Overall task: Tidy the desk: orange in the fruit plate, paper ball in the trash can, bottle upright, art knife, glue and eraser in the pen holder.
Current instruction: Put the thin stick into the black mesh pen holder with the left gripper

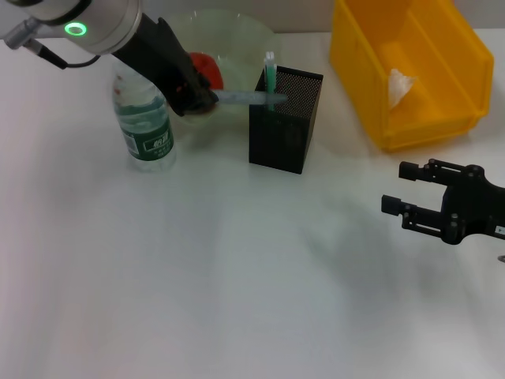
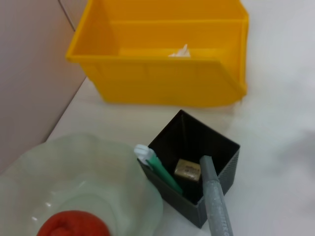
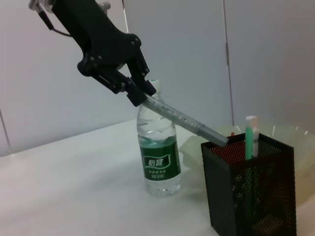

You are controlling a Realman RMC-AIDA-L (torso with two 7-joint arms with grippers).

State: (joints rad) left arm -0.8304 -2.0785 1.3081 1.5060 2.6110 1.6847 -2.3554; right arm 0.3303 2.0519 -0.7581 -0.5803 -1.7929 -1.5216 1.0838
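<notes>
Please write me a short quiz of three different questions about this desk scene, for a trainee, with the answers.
1. True or false: the clear plastic bottle with the green label lies on its side.
2. Which arm's gripper holds the grey, stick-shaped tool over the black mesh pen holder?
3. The white paper ball lies in: A) the pale-green scalloped plate; B) the yellow plastic bin; C) the pen holder.

Key: 1 false; 2 the left gripper; 3 B.

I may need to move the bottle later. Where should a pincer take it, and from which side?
Grip the bottle across its labelled middle, coming level from the open desk side in front. It stands upright, and the left pincer, shut on the knife, crowds its cap and the plate side.
</notes>
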